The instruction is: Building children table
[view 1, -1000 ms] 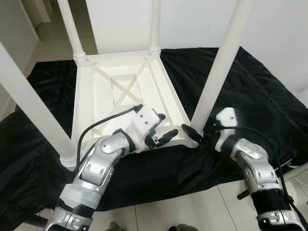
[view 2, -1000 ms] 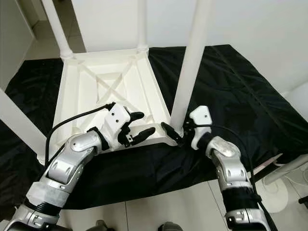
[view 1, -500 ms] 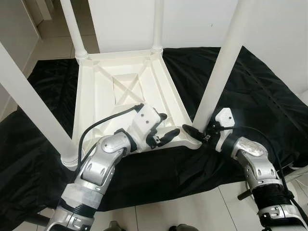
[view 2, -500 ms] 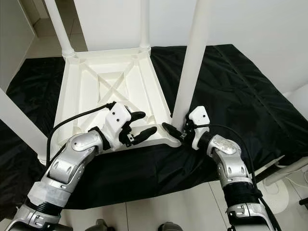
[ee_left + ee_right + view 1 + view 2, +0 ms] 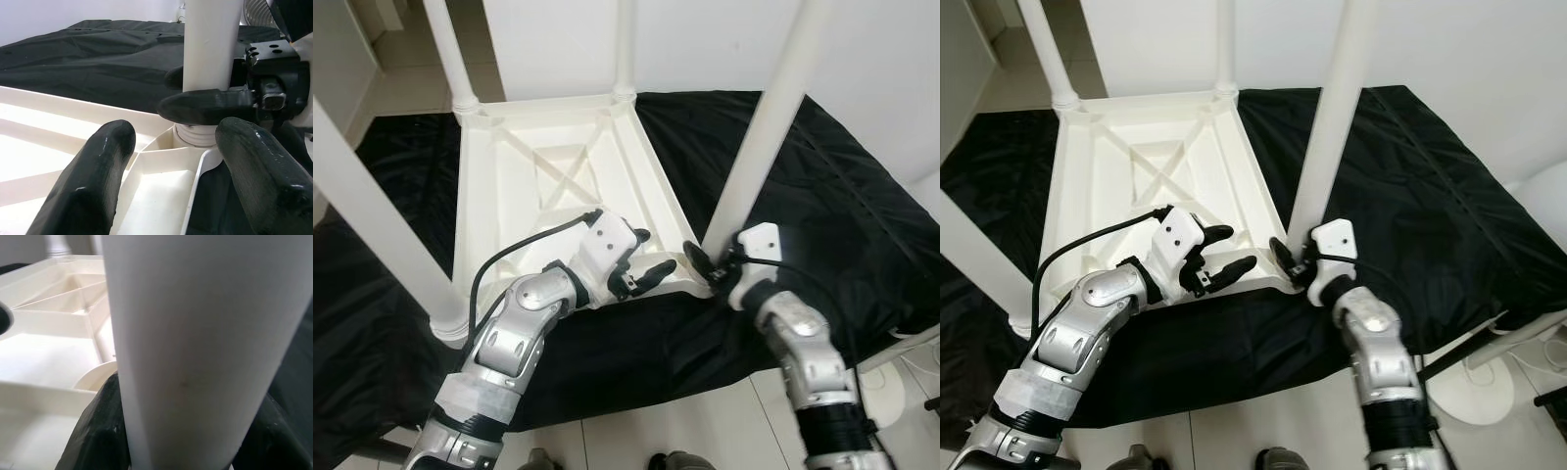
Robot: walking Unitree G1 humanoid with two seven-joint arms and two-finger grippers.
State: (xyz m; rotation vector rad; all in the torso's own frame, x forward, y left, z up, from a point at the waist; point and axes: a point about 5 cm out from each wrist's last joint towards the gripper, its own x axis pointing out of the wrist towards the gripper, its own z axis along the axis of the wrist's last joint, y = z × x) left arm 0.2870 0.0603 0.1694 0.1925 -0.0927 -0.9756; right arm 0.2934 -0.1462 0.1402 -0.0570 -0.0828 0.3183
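A white children's table point(image 5: 538, 186) lies upside down on a black cloth point(image 5: 822, 166), its legs pointing up. My right gripper point(image 5: 713, 257) is shut on the base of the near right leg point(image 5: 759, 137), where it meets the table corner. In the right wrist view the leg point(image 5: 195, 347) sits between the black fingers point(image 5: 98, 426). My left gripper point(image 5: 651, 252) is open just left of that corner, over the table's front rim. The left wrist view has its fingers point(image 5: 93, 181) apart, with the corner and the leg point(image 5: 210, 44) beyond them.
Three more legs stand up: near left point(image 5: 372, 215), far left point(image 5: 450, 49) and far middle point(image 5: 625, 44). A white wall rises behind the table. Tiled floor point(image 5: 705, 431) lies in front of the cloth. A white round stand base point(image 5: 1474, 392) sits on the floor at the right.
The camera has shifted a little. My right arm has drawn in closer to the near right leg, with its gripper staying at the leg's base. The left arm holds its place.
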